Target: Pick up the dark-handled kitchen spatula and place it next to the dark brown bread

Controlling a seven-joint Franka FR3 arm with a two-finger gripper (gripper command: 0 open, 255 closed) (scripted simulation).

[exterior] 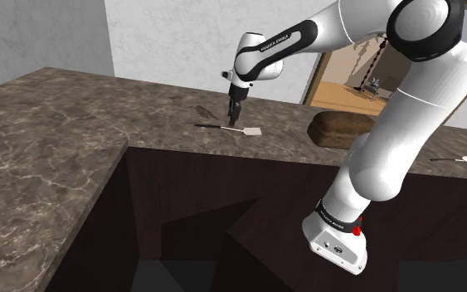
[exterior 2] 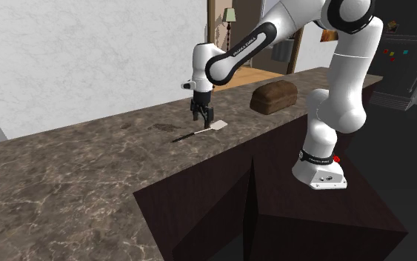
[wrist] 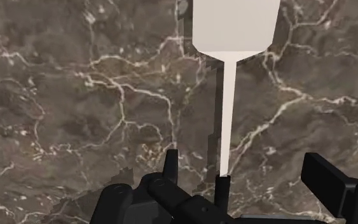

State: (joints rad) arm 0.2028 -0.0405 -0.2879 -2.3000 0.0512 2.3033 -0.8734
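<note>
The spatula lies flat on the dark marble counter, its white blade pointing toward the dark brown bread and its thin dark handle pointing away. My gripper hangs straight down just over the spatula's middle, open. In the wrist view the white blade and pale shaft run out ahead of the gripper, and the dark handle starts between the spread fingers without touching them. From the second exterior view, the gripper hovers over the spatula, with the bread further right.
A metal spoon lies on the counter past the arm at the shoulder view's right. The counter's front edge drops to dark cabinet panels. A grey wall backs the counter; a dark fridge stands at the far right.
</note>
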